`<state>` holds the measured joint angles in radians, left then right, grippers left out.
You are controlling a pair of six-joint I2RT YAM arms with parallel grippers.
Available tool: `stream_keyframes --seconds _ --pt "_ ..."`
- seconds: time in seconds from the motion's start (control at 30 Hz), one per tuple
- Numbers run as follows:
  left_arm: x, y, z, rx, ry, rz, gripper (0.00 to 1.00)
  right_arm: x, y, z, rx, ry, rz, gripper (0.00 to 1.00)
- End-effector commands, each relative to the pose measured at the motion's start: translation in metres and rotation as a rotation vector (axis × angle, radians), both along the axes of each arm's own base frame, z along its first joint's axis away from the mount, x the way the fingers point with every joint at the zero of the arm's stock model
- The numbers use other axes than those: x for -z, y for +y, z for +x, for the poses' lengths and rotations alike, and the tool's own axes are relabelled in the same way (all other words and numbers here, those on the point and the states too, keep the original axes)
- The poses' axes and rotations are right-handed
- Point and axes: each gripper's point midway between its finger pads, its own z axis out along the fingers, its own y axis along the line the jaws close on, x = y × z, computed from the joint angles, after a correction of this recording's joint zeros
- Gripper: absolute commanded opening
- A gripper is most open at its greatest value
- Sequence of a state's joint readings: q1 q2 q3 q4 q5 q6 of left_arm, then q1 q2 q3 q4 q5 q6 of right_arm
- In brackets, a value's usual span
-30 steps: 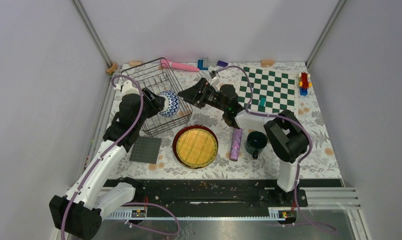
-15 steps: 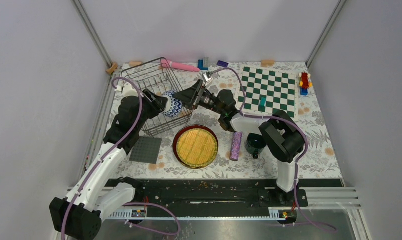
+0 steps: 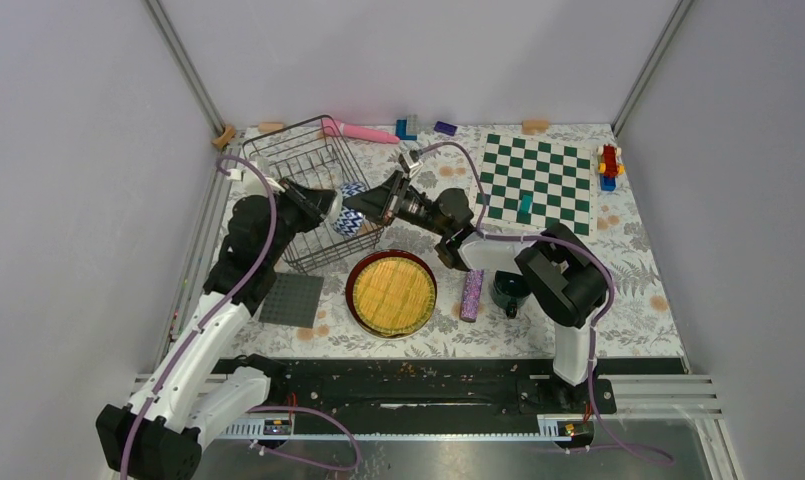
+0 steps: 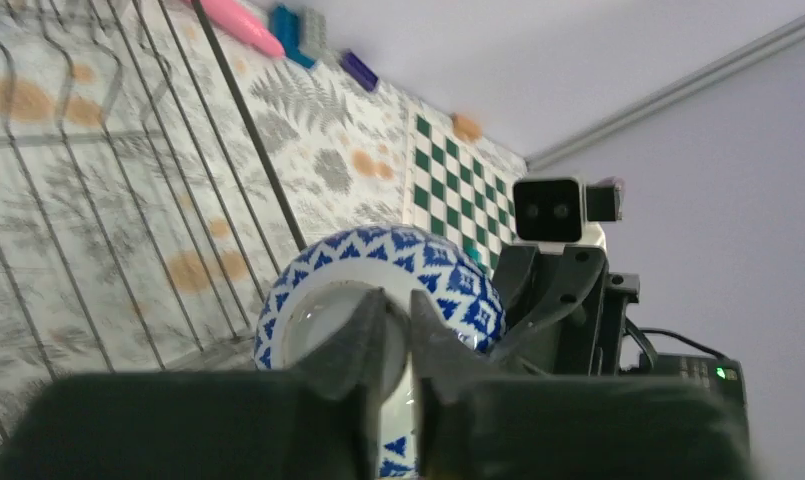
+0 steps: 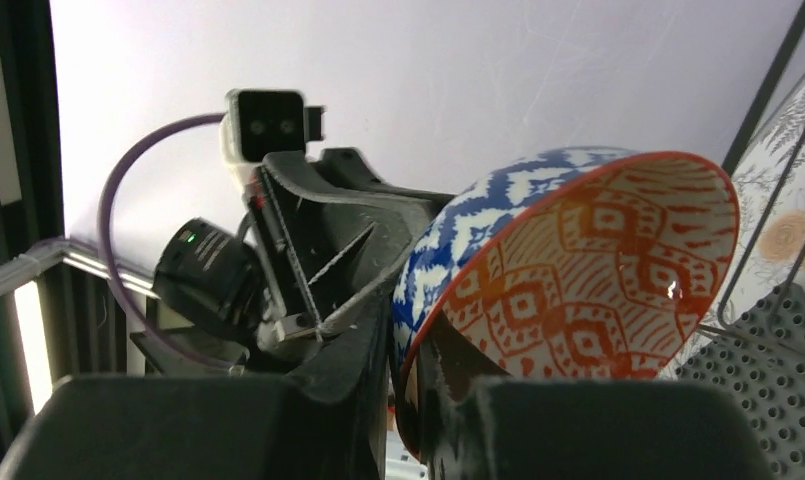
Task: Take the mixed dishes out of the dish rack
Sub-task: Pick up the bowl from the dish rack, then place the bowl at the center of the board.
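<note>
Our right gripper (image 3: 377,206) slid frame-left, now clamping the blue-white patterned bowl (image 3: 350,214) by its rim; our left gripper (image 3: 329,207) pinches its base.

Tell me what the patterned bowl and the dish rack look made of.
The bowl looks like glazed ceramic: a glossy highlight shows on its orange-patterned inside. The dish rack is dark wire, probably coated metal: thin stiff rods in a grid.

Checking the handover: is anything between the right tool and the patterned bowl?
Nothing visible. The right tool is closed on the rim of the blue-white patterned bowl, which the left tool also pinches, over the edge of the dish rack.
</note>
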<state>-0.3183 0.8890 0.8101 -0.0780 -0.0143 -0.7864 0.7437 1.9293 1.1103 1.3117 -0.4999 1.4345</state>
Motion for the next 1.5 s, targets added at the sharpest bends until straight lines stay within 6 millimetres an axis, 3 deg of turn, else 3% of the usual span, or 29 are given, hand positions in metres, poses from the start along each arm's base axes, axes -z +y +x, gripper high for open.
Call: stream_keyframes --seconds 0.0,0.07,0.1,0.13,0.17,0.27,0.4,0.57,0.67,1.07,1.3,1.47 --pt "-0.01 -0.004 -0.004 0.031 -0.04 -0.016 0.0 -0.058 -0.015 -0.037 -0.04 -0.156 0.134 0.0" --pt "-0.01 0.0 -0.007 0.018 -0.034 -0.006 0.4 -0.063 -0.019 -0.042 -0.042 -0.181 0.133 0.0" --pt "-0.01 0.001 -0.009 0.016 -0.035 -0.002 0.7 -0.067 -0.022 -0.046 -0.046 -0.195 0.133 0.0" --pt "-0.012 0.005 -0.01 -0.004 -0.039 0.004 0.94 -0.066 -0.023 -0.05 -0.051 -0.203 0.124 0.0" --pt "-0.013 0.009 -0.011 -0.021 -0.041 0.009 0.98 -0.068 -0.026 -0.053 -0.055 -0.215 0.115 0.0" --pt "-0.016 0.02 -0.018 -0.065 -0.051 0.023 0.99 -0.066 -0.033 -0.062 -0.048 -0.25 0.066 0.0" --pt "-0.016 0.033 -0.029 -0.11 -0.055 0.055 0.99 -0.049 -0.046 -0.067 0.014 -0.297 -0.082 0.0" --pt "-0.001 0.055 -0.035 -0.203 -0.011 0.115 0.99 -0.003 -0.077 -0.067 0.142 -0.288 -0.411 0.0" --pt "0.011 0.06 -0.034 -0.227 0.015 0.133 0.99 0.026 -0.115 -0.062 0.279 -0.271 -0.659 0.0" --pt "0.05 0.053 -0.015 -0.209 0.104 0.201 0.99 0.067 -0.284 -0.079 0.795 -0.151 -1.083 0.0" --pt "0.062 0.046 -0.007 -0.175 0.134 0.227 0.99 0.075 -0.352 -0.092 1.021 -0.026 -1.22 0.0" --pt "0.065 0.046 -0.005 -0.17 0.141 0.237 0.99 0.084 -0.402 -0.1 1.172 0.088 -1.42 0.0"
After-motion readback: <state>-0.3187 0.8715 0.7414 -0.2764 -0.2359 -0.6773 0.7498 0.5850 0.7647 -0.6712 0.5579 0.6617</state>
